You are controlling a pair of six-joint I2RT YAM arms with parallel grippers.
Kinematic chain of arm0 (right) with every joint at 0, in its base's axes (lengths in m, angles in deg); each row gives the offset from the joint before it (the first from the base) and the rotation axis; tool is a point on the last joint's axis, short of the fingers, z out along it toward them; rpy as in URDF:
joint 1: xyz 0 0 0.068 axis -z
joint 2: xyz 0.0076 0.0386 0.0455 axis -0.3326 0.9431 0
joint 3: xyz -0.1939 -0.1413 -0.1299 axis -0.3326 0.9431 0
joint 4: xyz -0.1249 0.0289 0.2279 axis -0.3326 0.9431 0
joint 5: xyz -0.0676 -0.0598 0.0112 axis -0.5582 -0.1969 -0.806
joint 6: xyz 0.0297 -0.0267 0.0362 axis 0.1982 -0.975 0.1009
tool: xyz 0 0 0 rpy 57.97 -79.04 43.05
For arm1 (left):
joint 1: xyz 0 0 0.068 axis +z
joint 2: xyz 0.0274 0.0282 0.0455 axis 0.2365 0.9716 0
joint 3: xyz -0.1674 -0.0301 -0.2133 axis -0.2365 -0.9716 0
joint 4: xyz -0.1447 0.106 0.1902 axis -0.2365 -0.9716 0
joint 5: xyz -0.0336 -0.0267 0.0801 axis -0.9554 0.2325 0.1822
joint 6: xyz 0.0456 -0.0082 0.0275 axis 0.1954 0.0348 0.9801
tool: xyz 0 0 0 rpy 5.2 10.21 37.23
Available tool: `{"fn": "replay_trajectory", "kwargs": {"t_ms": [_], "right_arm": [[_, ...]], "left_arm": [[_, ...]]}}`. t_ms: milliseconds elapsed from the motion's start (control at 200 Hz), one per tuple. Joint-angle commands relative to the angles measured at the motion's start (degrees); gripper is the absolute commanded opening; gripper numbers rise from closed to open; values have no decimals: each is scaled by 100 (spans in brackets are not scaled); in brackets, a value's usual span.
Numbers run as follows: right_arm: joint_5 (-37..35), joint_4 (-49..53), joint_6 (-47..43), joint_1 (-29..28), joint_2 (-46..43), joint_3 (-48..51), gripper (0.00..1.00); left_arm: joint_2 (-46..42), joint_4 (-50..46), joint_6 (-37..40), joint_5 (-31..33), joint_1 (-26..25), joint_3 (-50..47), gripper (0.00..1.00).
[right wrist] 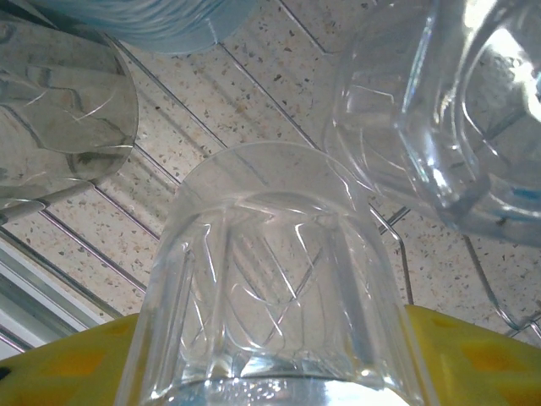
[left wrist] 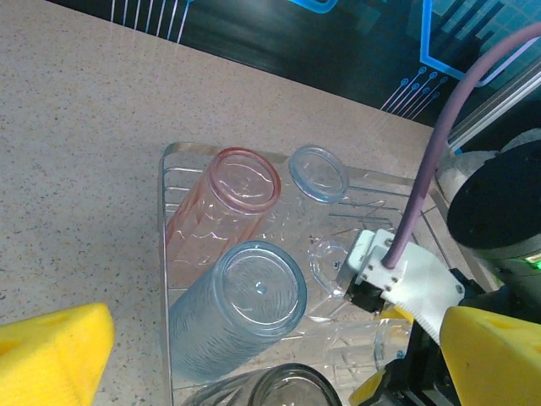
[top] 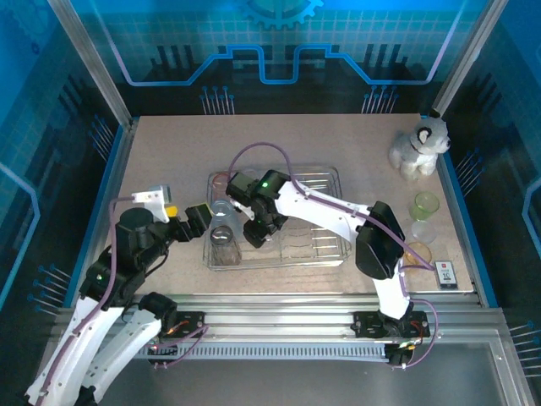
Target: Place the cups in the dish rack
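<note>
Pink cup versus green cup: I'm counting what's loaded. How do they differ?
The pink translucent plastic cup leans, base up, inside the silver wire dish rack; the green translucent plastic cup stands upright on the table, outside it. Both are small tumblers.

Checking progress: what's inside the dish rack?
Pink cup, blue cup, grey cup, pale blue cup; the right gripper holds a clear cup there. The right arm covers the dish rack's middle.

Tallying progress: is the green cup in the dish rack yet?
No, the green cup stands on the table, well right of the dish rack.
</note>
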Motion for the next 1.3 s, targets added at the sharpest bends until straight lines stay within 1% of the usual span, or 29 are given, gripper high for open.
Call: {"fn": "replay_trajectory", "kwargs": {"t_ms": [0,120,245,365,485,650,1031,1296], "right_arm": [[-107,54,-95,-83,88,-148,19],[-100,11,-122,-80,130,-83,32],[-89,-17,-135,-93,168,0,41],[-120,-21,-157,-93,187,27,47],[-202,6,-185,-99,163,33,60],[-368,75,-205,-112,84,27,72],[-480,92,-161,-112,-204,2,82],[-437,63,-161,-81,-348,-58,84]], "left_arm": [[-157,148,177,101,-26,-77,99],[-220,149,164,121,-27,-108,99],[-260,131,156,130,-27,-126,100],[-260,122,153,160,-27,-121,99],[-258,131,153,163,-27,-129,99],[-258,139,147,158,-27,-148,99],[-221,210,112,167,-27,-211,99],[-181,201,107,168,-27,-213,99]]}}
